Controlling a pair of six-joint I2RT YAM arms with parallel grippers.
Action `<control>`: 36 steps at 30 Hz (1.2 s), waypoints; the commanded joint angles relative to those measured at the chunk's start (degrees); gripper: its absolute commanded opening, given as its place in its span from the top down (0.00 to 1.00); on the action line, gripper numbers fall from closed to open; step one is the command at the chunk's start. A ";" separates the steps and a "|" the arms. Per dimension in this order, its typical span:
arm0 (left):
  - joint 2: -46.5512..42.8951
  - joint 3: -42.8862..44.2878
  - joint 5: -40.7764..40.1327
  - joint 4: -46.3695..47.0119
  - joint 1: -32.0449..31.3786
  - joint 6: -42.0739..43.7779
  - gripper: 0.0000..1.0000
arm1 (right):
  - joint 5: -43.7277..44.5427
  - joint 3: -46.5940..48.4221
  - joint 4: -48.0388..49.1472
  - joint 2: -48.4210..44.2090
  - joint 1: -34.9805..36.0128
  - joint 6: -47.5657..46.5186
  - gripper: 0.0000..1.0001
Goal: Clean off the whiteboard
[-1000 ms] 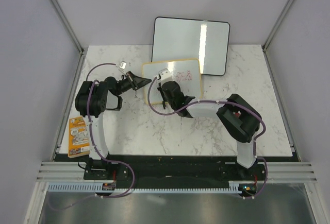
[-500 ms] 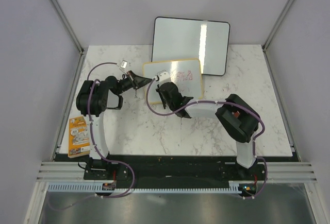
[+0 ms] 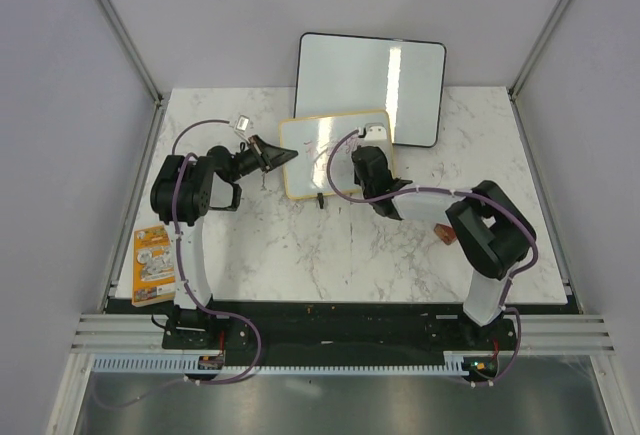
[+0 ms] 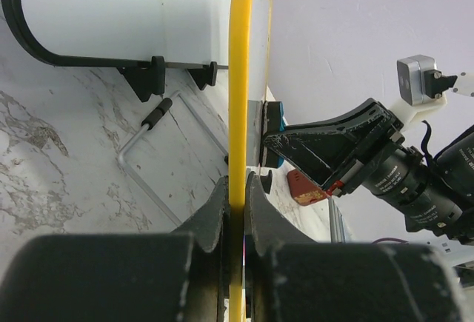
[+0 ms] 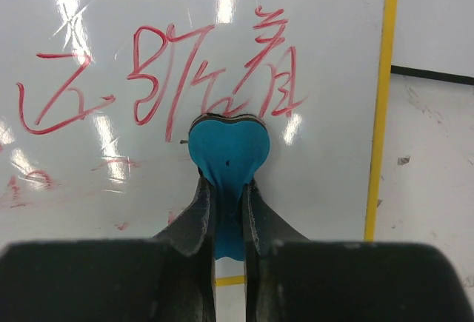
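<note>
Top external view shows two boards: one whiteboard (image 3: 325, 150), yellow-framed with red marks, stands propped at the marble table's (image 3: 250, 255) back, just before one larger black-framed board (image 3: 370, 85). The left gripper (image 4: 237, 189) clamps the whiteboard's frame edge. The right gripper (image 5: 226, 196) pinches one blue eraser (image 5: 226, 148) against its face.

A white marble-veined table (image 3: 300, 255) sits between plain pale grey-lilac walls (image 3: 60, 105), with slanted metal posts (image 3: 115, 25) at its far corners. A larger black-framed board (image 3: 350, 85) stands at the far edge, showing a bright streak, probably a ceiling light's reflection.
</note>
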 commanded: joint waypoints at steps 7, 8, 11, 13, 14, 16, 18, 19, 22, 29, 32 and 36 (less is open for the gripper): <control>3.24 0.43 2.89 12.67 0.45 1.93 0.98 | -0.90 5.30 -7.06 9.37 9.94 -6.93 1.00; 3.24 0.61 3.06 12.67 0.54 1.93 0.98 | -1.42 6.28 -7.14 10.50 10.74 -7.19 1.00; 3.33 0.87 3.41 12.67 0.36 1.93 0.98 | -4.32 11.11 -7.58 13.05 13.12 -8.16 1.00; 3.24 0.87 3.50 12.67 0.28 2.01 0.98 | -6.08 15.14 -8.54 14.46 13.74 -8.16 1.00; 3.24 0.87 3.50 12.67 0.28 2.01 0.98 | -6.78 16.64 -8.98 15.78 13.83 -8.25 1.00; 3.15 0.87 3.59 12.67 0.28 2.01 0.98 | -7.93 19.72 -9.16 16.84 13.74 -8.51 1.00; 3.24 0.87 3.68 12.67 0.19 1.93 0.98 | -8.90 21.31 -8.99 18.16 13.74 -9.13 1.00; 3.24 0.87 3.76 12.67 0.10 1.93 0.98 | -8.81 22.97 -8.90 19.03 13.74 -9.48 1.00; 3.33 1.05 4.03 12.67 0.01 1.93 0.98 | -7.76 25.62 -8.55 20.44 13.74 -10.80 1.00; 3.15 0.87 4.03 12.67 -0.16 1.93 0.98 | -5.83 31.95 -10.48 23.35 12.60 -10.89 1.00; 3.15 0.96 4.03 12.67 -0.16 1.93 0.98 | -5.12 33.45 -11.89 23.17 10.41 -9.57 1.00; 3.07 0.87 4.03 12.67 -0.16 1.93 0.98 | -3.29 32.40 -12.06 21.42 7.33 -9.92 1.00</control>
